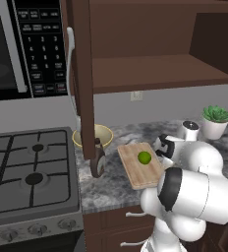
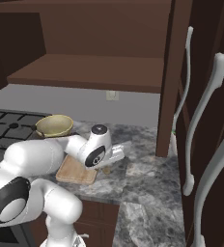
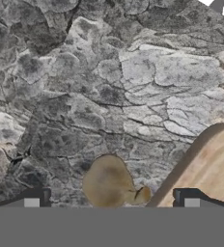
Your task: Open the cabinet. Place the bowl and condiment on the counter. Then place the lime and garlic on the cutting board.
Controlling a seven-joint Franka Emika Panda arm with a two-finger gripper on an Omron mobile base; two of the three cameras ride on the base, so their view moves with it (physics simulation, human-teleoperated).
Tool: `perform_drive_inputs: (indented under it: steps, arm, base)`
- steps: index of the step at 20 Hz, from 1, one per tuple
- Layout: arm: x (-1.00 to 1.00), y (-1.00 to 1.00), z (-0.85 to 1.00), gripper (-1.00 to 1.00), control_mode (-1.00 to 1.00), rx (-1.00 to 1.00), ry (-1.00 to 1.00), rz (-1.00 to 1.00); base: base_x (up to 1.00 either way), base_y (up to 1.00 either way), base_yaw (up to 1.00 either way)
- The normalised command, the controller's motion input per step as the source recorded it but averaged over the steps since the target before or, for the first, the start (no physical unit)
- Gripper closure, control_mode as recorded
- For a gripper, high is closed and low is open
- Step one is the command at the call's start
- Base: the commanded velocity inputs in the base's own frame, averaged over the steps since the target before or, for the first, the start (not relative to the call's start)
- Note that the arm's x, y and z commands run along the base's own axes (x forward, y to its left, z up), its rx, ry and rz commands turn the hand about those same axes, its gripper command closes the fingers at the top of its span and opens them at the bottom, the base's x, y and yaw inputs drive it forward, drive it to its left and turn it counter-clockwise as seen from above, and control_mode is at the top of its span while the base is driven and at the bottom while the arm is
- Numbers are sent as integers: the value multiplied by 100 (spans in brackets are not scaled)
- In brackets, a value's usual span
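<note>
1. Hand view: claw (image 3: 111,205) hangs low over the grey stone counter (image 3: 109,87), fingers (image 3: 32,201) spread wide, nothing gripped.
2. Between the tips lies the garlic (image 3: 111,183), a tan bulb on the bare stone w/ a small nub sticking out toward the board side. Its long axis runs roughly across the gap from one tip to the other.
3. Just beside the garlic, apart from it by a thin strip of stone, is the rounded corner of the cutting board (image 3: 208,164); one fingertip sits over the board's edge.
4. Right base view: garlic (image 2: 106,170) shows as a small tan spot on the counter just off the board's (image 2: 75,172) corner, under the white wrist; the hand hides most of it.
5. Left base view: lime (image 1: 144,157) sits near the middle of the board (image 1: 135,172), round, no clear axis. Board's long side runs front to back, angled a bit on the counter.
6. Yellow bowl (image 1: 105,134) rests on the counter behind the board, near the stove (image 1: 32,172); open cabinet door (image 1: 84,78) hangs in front and cuts across it.
7. Dark condiment bottle (image 1: 98,160) stands upright left of the board, partly behind the door's lower edge.
8. Potted plant (image 1: 215,120) far right, well apart; microwave (image 1: 22,44) upper left.
</note>
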Motion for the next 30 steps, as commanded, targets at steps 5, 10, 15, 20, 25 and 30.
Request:
perform_drive_inputs:
  steps: [5, 10, 15, 20, 25, 30]
  arm:
    - [0, 0, -15, -100, -100, 0, 0, -5]
    - [3, 0, -14, -100, -100, 0, -1, -5]
    - [12, 0, -14, -100, -100, 1, -2, -4]
    - [22, 2, -11, -100, -100, 3, -2, -1]
    - [19, -1, -16, -100, -100, 5, 0, 0]
    - [4, -2, -32, 100, -100, 3, 4, 0]
  base:
    - [0, 0, 0]
    - [0, 0, 0]
    - [0, 0, 0]
    - [0, 0, 0]
    - [0, 0, 0]
    - [0, 0, 0]
